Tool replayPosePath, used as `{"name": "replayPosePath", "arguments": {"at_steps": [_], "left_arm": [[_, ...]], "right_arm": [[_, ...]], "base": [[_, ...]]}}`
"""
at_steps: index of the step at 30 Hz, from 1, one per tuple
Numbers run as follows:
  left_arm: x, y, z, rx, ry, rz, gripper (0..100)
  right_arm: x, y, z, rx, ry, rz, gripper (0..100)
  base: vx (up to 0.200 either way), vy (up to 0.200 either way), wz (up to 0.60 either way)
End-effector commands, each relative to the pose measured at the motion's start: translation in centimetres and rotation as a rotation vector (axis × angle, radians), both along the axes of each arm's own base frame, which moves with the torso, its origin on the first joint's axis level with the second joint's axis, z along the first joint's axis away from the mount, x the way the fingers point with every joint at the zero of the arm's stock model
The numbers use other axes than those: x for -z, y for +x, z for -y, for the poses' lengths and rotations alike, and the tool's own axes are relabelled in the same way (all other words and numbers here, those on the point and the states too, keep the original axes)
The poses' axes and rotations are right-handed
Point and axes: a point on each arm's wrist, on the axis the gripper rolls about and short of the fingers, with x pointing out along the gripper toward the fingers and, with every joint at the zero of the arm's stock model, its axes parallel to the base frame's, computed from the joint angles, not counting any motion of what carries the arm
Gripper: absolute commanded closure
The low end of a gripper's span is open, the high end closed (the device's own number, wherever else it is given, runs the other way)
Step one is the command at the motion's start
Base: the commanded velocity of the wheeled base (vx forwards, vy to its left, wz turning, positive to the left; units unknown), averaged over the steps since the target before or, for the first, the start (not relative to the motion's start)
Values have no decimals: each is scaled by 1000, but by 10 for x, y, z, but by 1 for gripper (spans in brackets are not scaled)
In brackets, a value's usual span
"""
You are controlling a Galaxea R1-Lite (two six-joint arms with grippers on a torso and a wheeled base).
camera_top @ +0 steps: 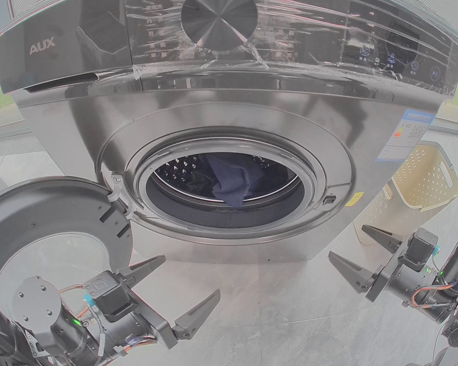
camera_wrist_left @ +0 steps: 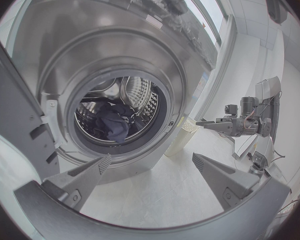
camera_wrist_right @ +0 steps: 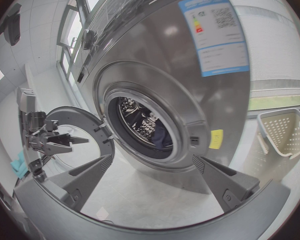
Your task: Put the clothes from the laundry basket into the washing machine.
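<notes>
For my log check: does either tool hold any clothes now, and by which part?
Nothing is held. The left tool and the right tool are both open and empty; the dark clothes lie inside the washing machine.

Arms low; left gripper (camera_top: 191,274) and right gripper (camera_top: 347,241) jaws spread.

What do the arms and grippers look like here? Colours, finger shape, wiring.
Both arms are dark grey with round joints. The left gripper and right gripper match: two long wedge fingers tapering to points, with cross-hatched pads near the tips. A black boxy camera sits on each wrist, with loose orange cables and a green light.
</notes>
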Motion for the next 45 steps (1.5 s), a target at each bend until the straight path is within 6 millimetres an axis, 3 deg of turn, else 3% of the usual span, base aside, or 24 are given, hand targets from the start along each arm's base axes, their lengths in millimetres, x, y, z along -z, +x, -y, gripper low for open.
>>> {"name": "replayPosePath", "arguments": {"at_steps": [1, 7, 14, 19, 25, 31, 40, 45], "left_arm": [[-16, -12, -24, -35, -41, 66, 0], [-29, -25, -47, -65, -27, 110, 0], [-35, -46, -85, -149, -24, 110, 0], [-28, -67, -112, -223, 0, 87, 0], [-19, -93, -136, -271, -20, 113, 0], [-4, -112, -148, -349, -6, 108, 0], [16, -132, -154, -435, -12, 105, 0], [19, -137, -155, -523, -25, 127, 0]], "right_arm": [[-3, 0, 27, 121, -24, 34, 0], [-9, -3, 38, 182, -29, 58, 0], [-5, -11, 66, 317, -112, -17, 0], [-7, -27, 72, 327, -122, -40, 0], [-8, -71, 88, 344, -121, -33, 0], [0, -112, 104, 440, -103, 11, 0], [17, -147, 112, 551, -69, 85, 0], [44, -164, 113, 574, -95, 31, 0]], "base": [[-200, 0, 0], [-200, 0, 0], [-57, 0, 0], [-200, 0, 0], [-100, 0, 0], [-100, 0, 0], [0, 0, 0], [-80, 0, 0]]}}
